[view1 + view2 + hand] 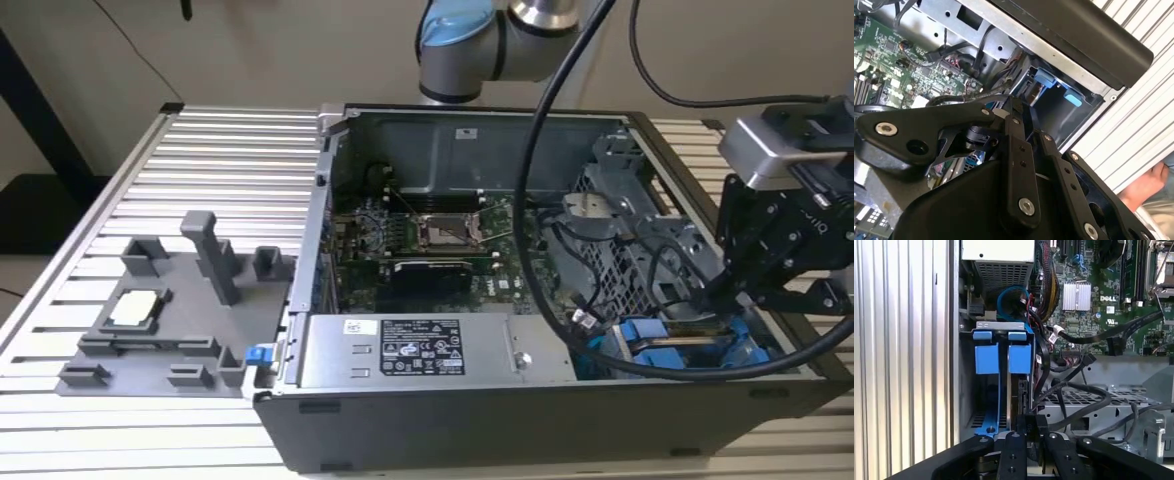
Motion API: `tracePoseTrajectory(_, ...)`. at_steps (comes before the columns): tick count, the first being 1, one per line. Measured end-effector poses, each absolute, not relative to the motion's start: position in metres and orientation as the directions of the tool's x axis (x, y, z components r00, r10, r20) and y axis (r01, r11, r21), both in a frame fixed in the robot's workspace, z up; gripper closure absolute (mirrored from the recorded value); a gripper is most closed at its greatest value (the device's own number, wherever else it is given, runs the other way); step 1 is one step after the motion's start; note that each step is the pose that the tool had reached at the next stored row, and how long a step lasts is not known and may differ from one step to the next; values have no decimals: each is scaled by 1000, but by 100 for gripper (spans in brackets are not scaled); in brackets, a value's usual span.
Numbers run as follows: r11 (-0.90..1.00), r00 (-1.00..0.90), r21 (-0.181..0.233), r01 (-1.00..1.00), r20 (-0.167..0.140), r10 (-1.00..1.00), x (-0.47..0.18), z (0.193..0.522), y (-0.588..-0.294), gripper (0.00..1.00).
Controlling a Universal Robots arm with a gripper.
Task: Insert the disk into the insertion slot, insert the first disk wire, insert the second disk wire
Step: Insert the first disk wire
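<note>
Two glossy blue carrier tabs sit in the grey metal insertion slot; the black gripper is set beside them, nearly closed.

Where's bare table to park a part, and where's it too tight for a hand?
Free: slatted table behind the grey fixture, out to the computer case wall; also the strip of slats on the camera side of the fixture. Crowded: the case corner at the exterior view's right, where blue carriers, cables and the gripper pack together.
</note>
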State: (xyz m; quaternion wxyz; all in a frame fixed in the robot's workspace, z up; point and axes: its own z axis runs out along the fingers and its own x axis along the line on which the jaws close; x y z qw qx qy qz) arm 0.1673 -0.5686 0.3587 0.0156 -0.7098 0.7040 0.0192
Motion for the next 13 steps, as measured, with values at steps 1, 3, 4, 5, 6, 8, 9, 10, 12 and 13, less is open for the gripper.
tracePoseTrajectory(1, -6, 6, 6, -1000, -49, -999, 167, 358, -569, 81)
tracePoseTrajectory(3, 0, -1, 8, -1000, -49, -999, 168, 357, -569, 81)
tracePoseTrajectory(4, 3, -3, 8, -1000, -49, -999, 169, 356, -569, 81)
tracePoseTrajectory(5, 6, -7, 9, -1000, -49, -999, 169, 356, -569, 81)
tracePoseTrajectory(6, 10, -11, 10, -1000, -48, -999, 169, 356, -569, 81)
tracePoseTrajectory(8, 15, -15, 12, -1000, -45, -999, 170, 355, -569, 81)
tracePoseTrajectory(9, 15, -15, 12, -1000, -45, -999, 170, 355, -569, 81)
tracePoseTrajectory(10, 15, -15, 12, -1000, -45, -999, 170, 355, -569, 81)
tracePoseTrajectory(12, 15, -15, 12, -1000, -45, -999, 170, 355, -569, 81)
tracePoseTrajectory(13, 15, -15, 12, -1000, -44, -999, 170, 354, -569, 81)
